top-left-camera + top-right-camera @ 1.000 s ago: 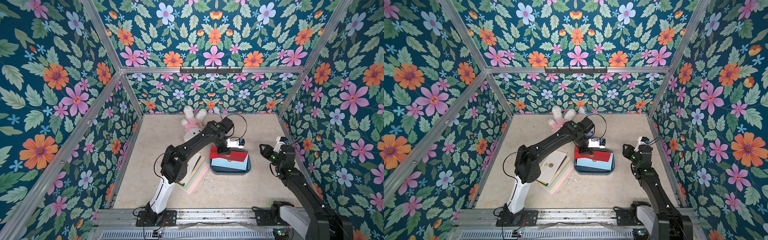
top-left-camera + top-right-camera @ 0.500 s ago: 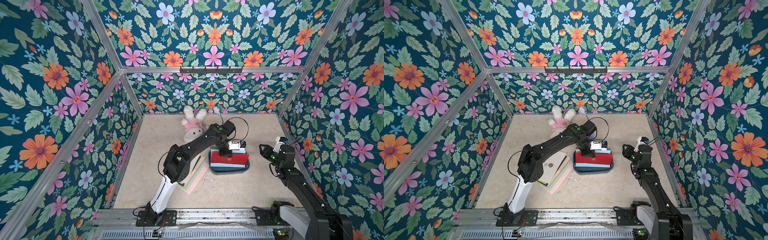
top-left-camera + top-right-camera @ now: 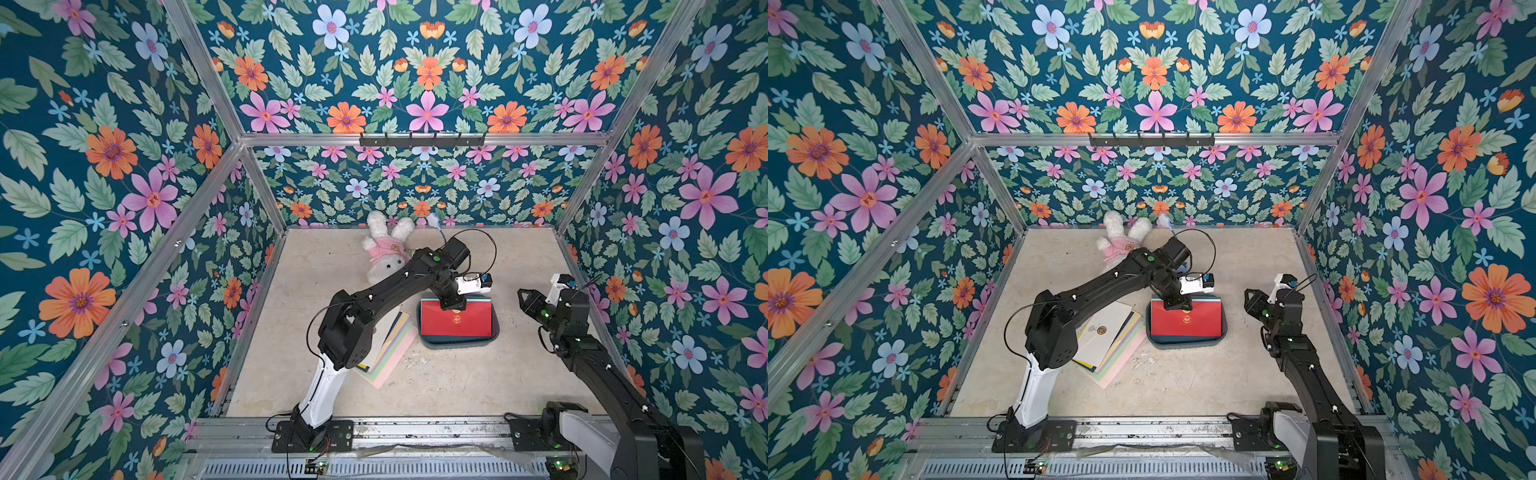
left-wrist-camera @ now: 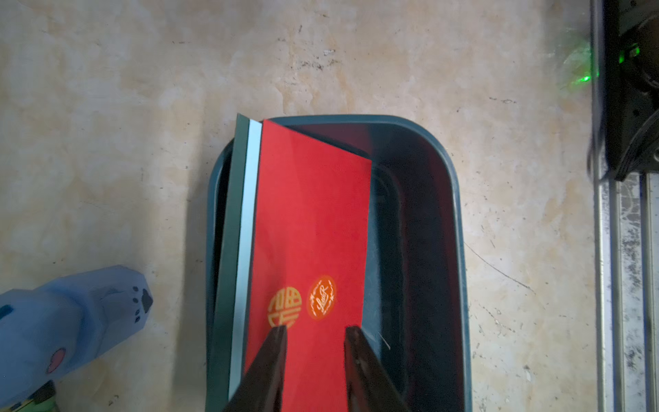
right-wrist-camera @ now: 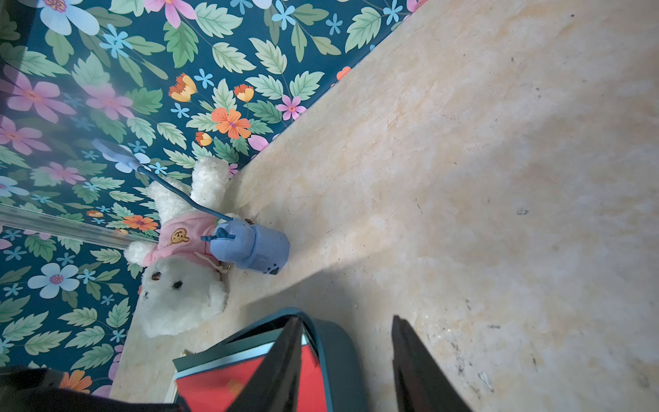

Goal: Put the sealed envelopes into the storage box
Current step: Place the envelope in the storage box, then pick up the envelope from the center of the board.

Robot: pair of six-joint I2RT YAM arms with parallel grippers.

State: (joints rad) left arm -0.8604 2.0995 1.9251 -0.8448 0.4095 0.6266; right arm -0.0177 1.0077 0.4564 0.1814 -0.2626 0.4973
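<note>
Left jaws stand slightly apart, gripping nothing, above the red envelope [image 3: 455, 320] resting on others in the storage box [image 3: 457, 342] on the worktop [image 3: 457, 386]. Right jaws, half open and empty, hang at its three o'clock; loose envelopes [image 3: 1106, 338] lie stacked at nine o'clock.

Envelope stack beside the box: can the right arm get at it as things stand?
Probably not cleanly. The storage box and the left arm, which overhangs the envelope stack, lie between it and the right tool.
</note>
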